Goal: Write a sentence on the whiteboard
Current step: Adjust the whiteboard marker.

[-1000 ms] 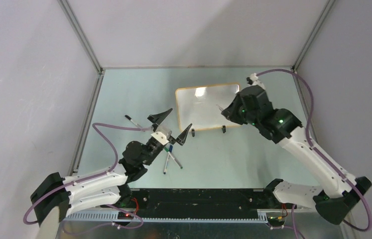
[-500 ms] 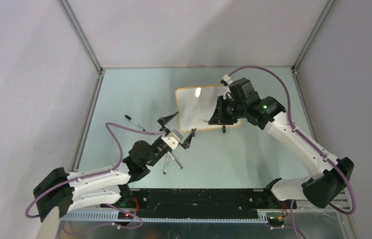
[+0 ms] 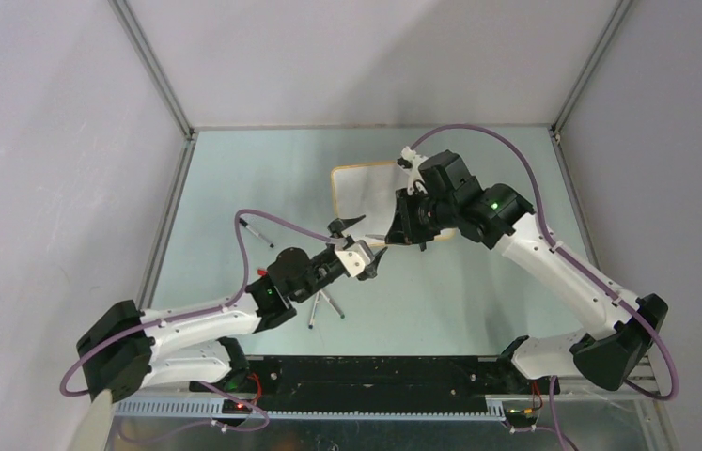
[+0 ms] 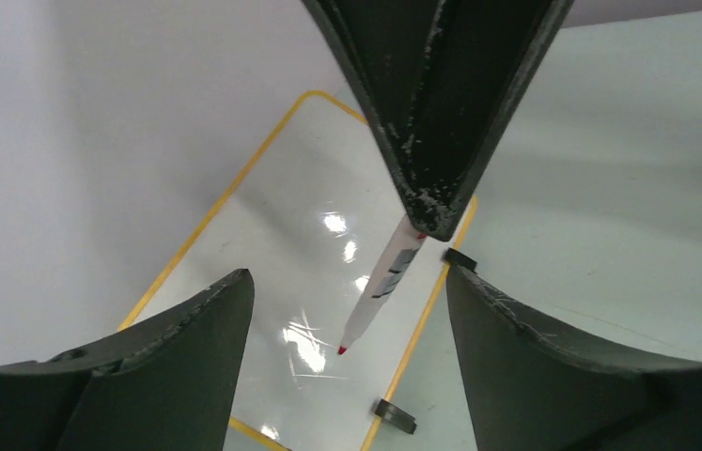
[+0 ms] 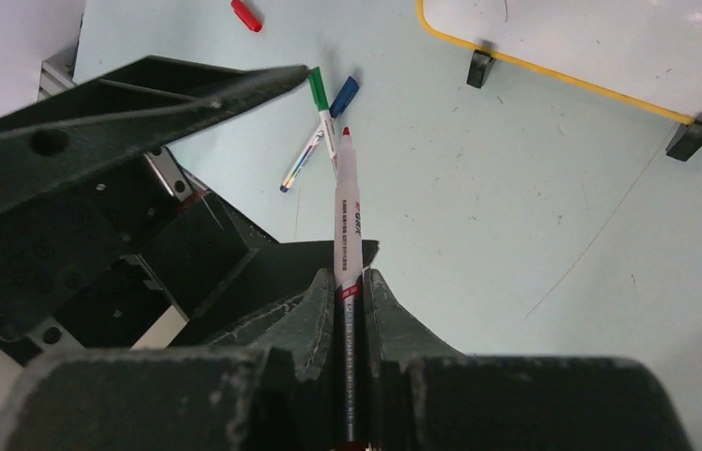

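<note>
The whiteboard [image 3: 364, 185] lies at the back of the table, white with a thin orange frame [image 4: 234, 193] and black clip feet [image 5: 480, 66]. No sentence shows on the part of it that I see. My right gripper [image 3: 396, 231] [image 5: 348, 274] is shut on a red marker [image 5: 345, 211], uncapped, with its red tip [image 4: 340, 349] hovering over the board's near edge. My left gripper [image 3: 364, 241] [image 4: 347, 277] is open just in front of that tip, its fingers [image 5: 140, 89] either side of it without touching.
A green and a blue marker [image 5: 323, 122] [image 3: 323, 305] lie crossed on the table near the left arm. A red cap [image 5: 245, 14] lies beside them, and a black pen [image 3: 253, 228] further left. Metal rails border the table.
The right arm swung left across the board with the marker. The left arm reached forward and right toward it, and its jaws narrowed a little.
</note>
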Robot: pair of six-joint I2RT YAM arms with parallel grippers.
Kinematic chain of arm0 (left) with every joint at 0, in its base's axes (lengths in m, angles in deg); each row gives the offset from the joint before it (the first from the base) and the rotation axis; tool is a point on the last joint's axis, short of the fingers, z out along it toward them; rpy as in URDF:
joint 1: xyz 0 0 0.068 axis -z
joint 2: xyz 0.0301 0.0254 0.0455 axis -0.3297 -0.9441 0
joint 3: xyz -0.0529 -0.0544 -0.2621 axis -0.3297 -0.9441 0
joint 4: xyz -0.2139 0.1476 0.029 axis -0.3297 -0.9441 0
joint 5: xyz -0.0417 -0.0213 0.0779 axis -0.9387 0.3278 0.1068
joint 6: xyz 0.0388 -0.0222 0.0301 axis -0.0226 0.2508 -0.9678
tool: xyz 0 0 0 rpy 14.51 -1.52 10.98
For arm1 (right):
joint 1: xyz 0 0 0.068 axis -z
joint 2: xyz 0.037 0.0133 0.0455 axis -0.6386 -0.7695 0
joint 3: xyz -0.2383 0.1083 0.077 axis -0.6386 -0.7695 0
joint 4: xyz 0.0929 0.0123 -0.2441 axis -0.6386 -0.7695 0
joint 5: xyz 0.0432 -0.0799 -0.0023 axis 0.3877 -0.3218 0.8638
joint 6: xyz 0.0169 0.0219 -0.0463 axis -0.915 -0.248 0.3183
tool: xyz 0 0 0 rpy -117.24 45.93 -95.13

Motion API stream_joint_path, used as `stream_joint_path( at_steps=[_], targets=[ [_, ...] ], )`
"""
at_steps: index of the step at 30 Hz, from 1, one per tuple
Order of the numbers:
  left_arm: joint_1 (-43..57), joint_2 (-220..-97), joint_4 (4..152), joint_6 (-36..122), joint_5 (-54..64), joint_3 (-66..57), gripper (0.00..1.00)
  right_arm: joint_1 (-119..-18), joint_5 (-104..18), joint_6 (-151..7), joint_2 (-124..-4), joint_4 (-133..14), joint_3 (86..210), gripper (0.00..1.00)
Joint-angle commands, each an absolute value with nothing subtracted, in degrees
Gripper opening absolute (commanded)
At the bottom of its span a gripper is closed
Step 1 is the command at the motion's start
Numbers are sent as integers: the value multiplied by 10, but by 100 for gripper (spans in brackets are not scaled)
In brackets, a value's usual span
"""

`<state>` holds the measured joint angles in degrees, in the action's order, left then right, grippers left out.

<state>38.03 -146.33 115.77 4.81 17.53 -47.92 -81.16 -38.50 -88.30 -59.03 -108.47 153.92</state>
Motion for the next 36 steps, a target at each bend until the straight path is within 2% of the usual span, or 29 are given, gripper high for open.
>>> stream_joint_path(
  at_steps=[1,4,9,11,12,18,21,24,26,27,28,30,33,36],
  targets=[
    [385,-1474,1134,53,137,-451,75,-824,-400,-863,-593,-1097,1571,0],
    [384,-1476,1131,52,125,-452,66,-824,-404,-861,-587,-1098,1571,0],
    [384,-1484,1107,49,108,-440,58,-826,-398,-851,-579,-1104,1567,0],
    [385,-1488,1094,46,101,-432,53,-826,-397,-846,-579,-1111,1567,0],
    [384,-1490,1087,45,99,-428,47,-827,-397,-843,-579,-1115,1567,0],
    [384,-1494,1079,41,94,-425,37,-833,-394,-841,-576,-1117,1568,0],
    [385,-1497,1066,36,85,-417,25,-835,-395,-841,-572,-1115,1568,0],
    [385,-1502,1050,28,81,-410,18,-836,-398,-842,-566,-1112,1567,0],
    [385,-1503,1045,27,76,-407,8,-836,-401,-842,-563,-1110,1567,0],
    [385,-1503,1044,29,79,-405,2,-836,-403,-843,-560,-1107,1564,5],
    [384,-1503,1044,32,81,-405,1,-837,-407,-843,-556,-1104,1562,17],
    [384,-1500,1052,39,85,-406,0,-837,-408,-845,-548,-1090,1555,30],
    [384,-1493,1067,51,88,-412,0,-838,-411,-849,-544,-1077,1550,41],
    [384,-1490,1073,55,86,-414,0,-840,-413,-851,-549,-1072,1549,45]
  ],
)
